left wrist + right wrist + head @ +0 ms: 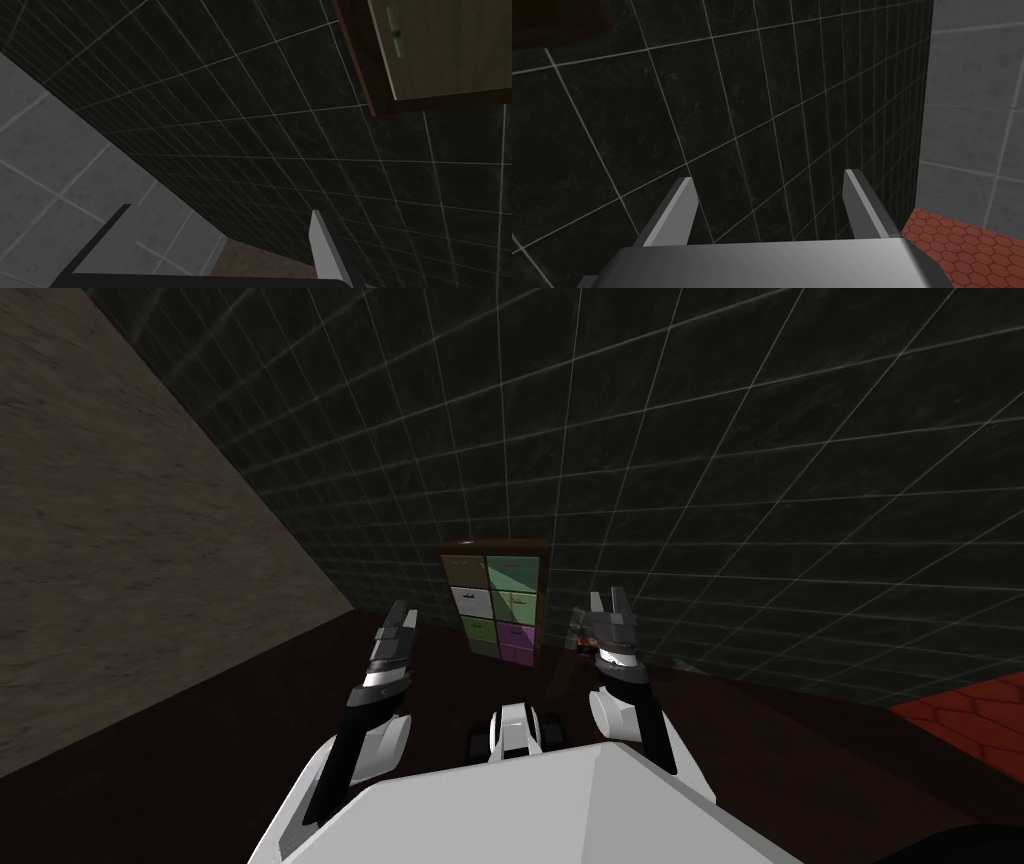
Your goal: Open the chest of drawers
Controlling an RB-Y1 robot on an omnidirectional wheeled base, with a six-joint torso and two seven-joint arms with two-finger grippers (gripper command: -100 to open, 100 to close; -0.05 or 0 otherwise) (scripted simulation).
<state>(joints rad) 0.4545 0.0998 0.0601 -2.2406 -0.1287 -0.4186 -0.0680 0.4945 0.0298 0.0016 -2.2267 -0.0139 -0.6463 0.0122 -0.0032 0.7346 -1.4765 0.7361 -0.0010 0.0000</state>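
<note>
A chest of drawers (497,601) with a dark brown frame stands against the dark tiled wall ahead, its fronts olive, green, white and purple, all flush. In the left wrist view one corner of the chest (430,50) appears, an olive drawer front with a small handle (395,34). My left gripper (398,626) is raised left of the chest, short of it, open with nothing between its fingers (322,240). My right gripper (610,610) is raised right of the chest, also open and empty, its fingers (857,200) facing the tiled wall.
A dark tiled wall (700,468) runs behind the chest. A rough brown wall (120,568) closes the left side. The floor (200,758) is dark brown, with red hexagon tiles (965,713) on the wall at the right. A small object (583,640) sits on the floor right of the chest.
</note>
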